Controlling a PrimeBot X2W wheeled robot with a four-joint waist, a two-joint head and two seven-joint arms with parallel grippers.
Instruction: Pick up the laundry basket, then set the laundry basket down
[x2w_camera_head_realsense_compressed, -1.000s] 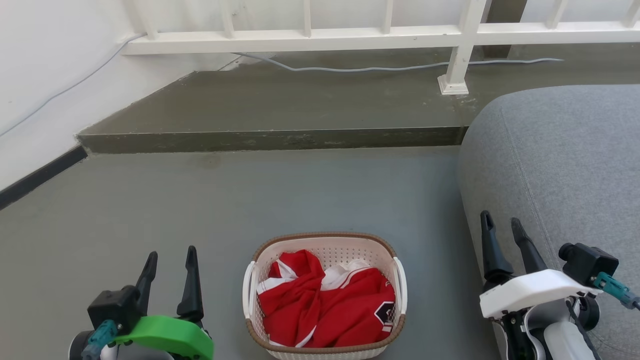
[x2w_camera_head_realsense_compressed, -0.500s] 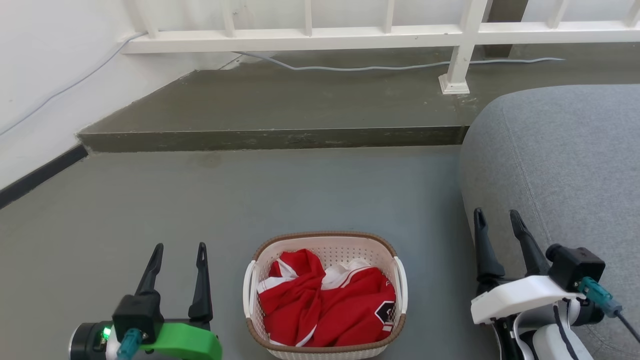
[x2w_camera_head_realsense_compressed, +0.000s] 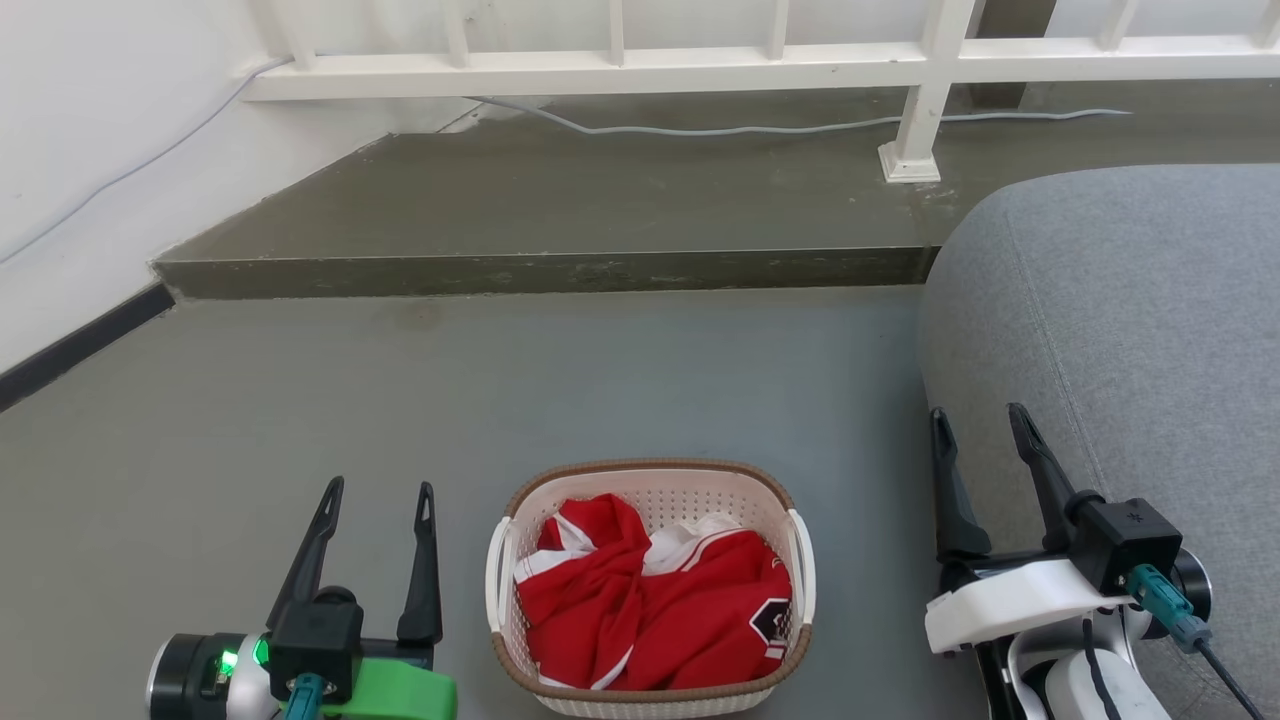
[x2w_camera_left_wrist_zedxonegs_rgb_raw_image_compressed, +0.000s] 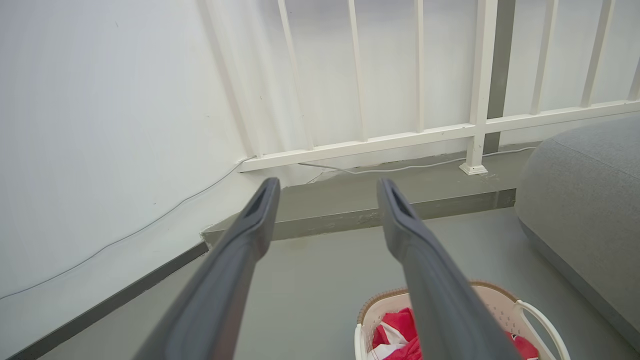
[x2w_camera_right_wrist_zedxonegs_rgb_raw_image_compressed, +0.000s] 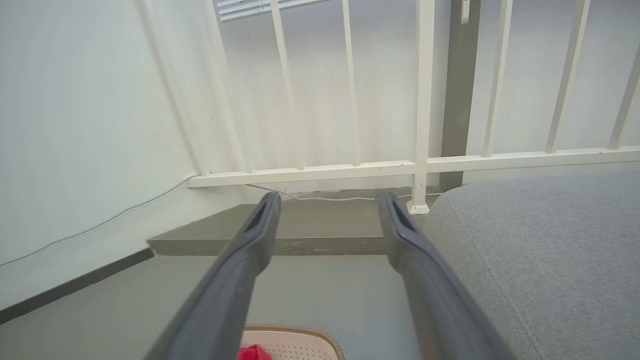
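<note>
On the floor (x2w_camera_head_realsense_compressed: 600, 380), between the two grippers: basket (x2w_camera_head_realsense_compressed: 650, 467), upright, mouth up, touching neither. Long axis looks crosswise, handle (x2w_camera_head_realsense_compressed: 497, 580) to handle, one toward each gripper. Its near wall runs to the bottom edge of the head view. Inside: crumpled red-and-white clothing (x2w_camera_head_realsense_compressed: 660, 610), heaped below the rim, with a dark patch on it that is unreadable. Left gripper (x2w_camera_head_realsense_compressed: 380, 486) just beside the basket, fingers spread wide, empty. Right gripper (x2w_camera_head_realsense_compressed: 977, 410) farther off, close against a grey sofa (x2w_camera_head_realsense_compressed: 1120, 300), likewise wide and empty. Beyond: low step (x2w_camera_head_realsense_compressed: 550, 270), cable (x2w_camera_head_realsense_compressed: 700, 130), white railing (x2w_camera_head_realsense_compressed: 600, 72).
</note>
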